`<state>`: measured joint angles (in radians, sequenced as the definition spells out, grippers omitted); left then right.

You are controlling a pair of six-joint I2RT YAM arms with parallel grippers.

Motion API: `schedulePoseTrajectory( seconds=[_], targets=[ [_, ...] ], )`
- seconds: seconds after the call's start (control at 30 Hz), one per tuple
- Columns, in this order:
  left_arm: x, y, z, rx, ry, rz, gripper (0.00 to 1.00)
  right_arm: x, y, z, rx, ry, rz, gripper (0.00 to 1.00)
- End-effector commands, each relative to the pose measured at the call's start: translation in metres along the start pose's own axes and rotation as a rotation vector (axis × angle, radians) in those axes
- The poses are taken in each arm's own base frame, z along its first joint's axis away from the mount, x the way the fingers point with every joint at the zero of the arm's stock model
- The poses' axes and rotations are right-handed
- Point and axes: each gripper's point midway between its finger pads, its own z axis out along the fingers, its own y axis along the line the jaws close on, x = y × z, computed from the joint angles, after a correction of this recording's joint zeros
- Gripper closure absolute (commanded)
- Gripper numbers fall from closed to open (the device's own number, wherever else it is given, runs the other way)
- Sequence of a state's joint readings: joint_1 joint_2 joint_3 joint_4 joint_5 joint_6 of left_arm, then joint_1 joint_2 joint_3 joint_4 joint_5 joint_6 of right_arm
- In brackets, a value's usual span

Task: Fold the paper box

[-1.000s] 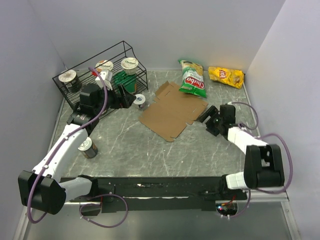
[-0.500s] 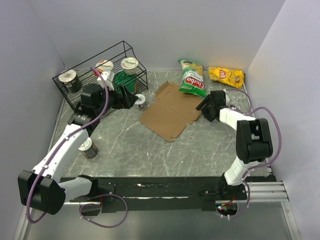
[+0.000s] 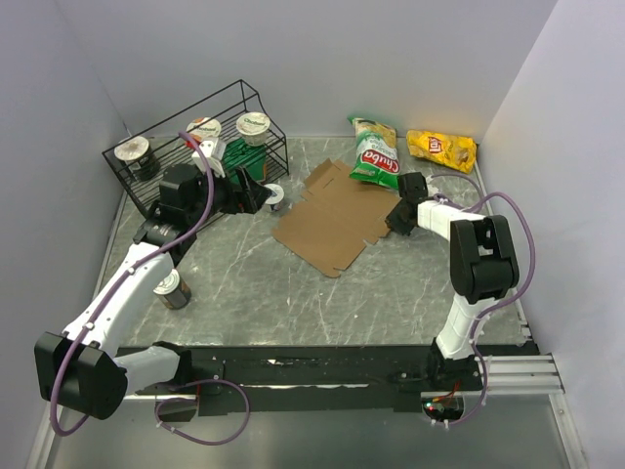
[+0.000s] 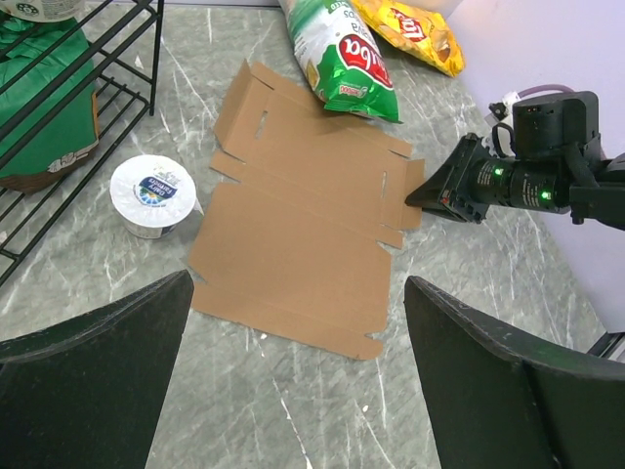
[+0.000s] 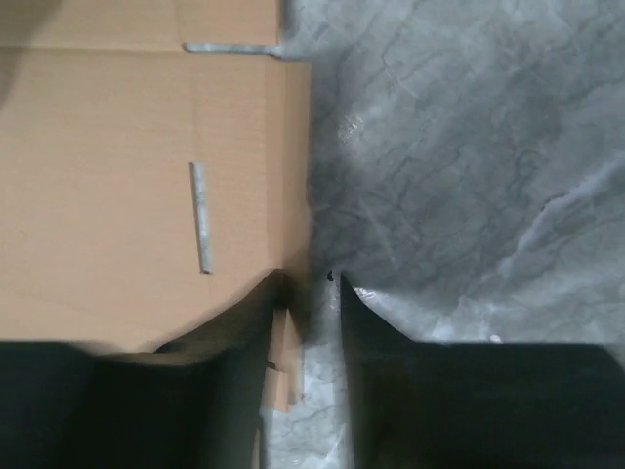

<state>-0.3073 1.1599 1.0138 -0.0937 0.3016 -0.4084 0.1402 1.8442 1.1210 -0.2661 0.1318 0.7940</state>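
Paper box (image 3: 337, 220): unfolded, lying flat mid-table, slightly right of centre, with all flaps and notched tabs down. No crease raised yet, so I judge the folding barely begun.

Right fingers (image 5: 234, 332): low at the box's right edge, drawn close with only a narrow gap. The edge of the side flap sits in that gap, one finger over the cardboard and the other over bare table (image 5: 469, 147). Cannot tell whether they actually pinch the flap.

Left fingers (image 4: 98, 362): spread wide, holding nothing, hovering off the box's left side.

Step in hand, as I read it: catch the right flap and lift it about its crease.
- Get one finger under the edge before lifting; a flat sheet will slide rather than rise.
- Lift slowly, turning about the score line rather than pulling outward.
- Bring the left fingers down on the middle panel as an anchor, or the whole sheet may skate.

Surroundings:
- Green chip bag (image 4: 342, 49) lies against the far edge, possibly overlapping it; likely to block that flap.
- Yellow chip bag (image 3: 441, 149) is in the far right corner, well apart.
- White lidded cup (image 4: 154, 193) is just beside the left edge.
- Wire rack (image 3: 166, 147) with cups is far left.
- Can (image 3: 171, 288) stands beside the left arm.
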Motion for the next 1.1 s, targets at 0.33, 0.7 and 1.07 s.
schedulePoseTrajectory(
  seconds=[0.33, 0.7, 1.07],
  targets=[
    [-0.02, -0.013, -0.006, 0.038, -0.059, 0.046, 0.04, -0.041, 0.018, -0.089, -0.132, -0.211, -0.193, 1.0],
    [-0.003, -0.035, 0.003, 0.203, 0.026, 0.01, 0.04, -0.013, 0.01, -0.208, -0.519, -0.364, -0.355, 1.0],
    [-0.021, -0.011, -0.01, 0.226, -0.007, 0.013, 0.04, 0.0, 0.048, -0.328, -0.957, -0.468, -0.517, 1.0]
  ],
)
